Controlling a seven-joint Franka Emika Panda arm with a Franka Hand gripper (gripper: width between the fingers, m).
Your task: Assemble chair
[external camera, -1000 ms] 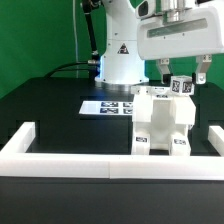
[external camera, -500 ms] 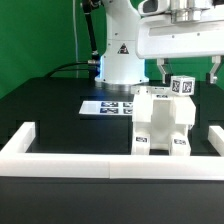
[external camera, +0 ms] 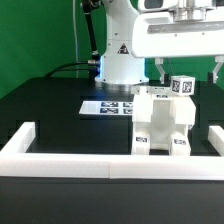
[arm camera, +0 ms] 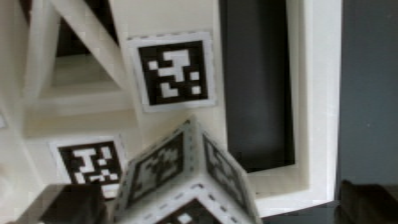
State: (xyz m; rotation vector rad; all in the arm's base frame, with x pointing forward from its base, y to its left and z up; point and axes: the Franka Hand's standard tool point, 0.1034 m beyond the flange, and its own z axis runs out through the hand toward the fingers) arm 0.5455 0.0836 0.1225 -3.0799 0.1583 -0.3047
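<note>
One chair (external camera: pixel 162 125) stands just below the gripper (external camera: pixel 190 74).

Blocked at centre-right by the chair (external camera: pixel 160 125), standing tall on the counter (external camera: pixel 50 110) just behind the near wall. Fenced along the near edge by the barrier wall (external camera: pixel 100 162), with short raised ends at the exterior view's left and right. Closed at the far side by the robot base (external camera: pixel 120 60), with the flat marker board (external camera: pixel 108 105) lying low before it. Wide bare counter across the exterior view's left half. Crowded above the chair by the gripper (external camera: pixel 190 72), fingers spread wide, over a tagged block (external camera: pixel 180 86) on the chair's top. Only a narrow gap between chair and the wall's right end.
</note>
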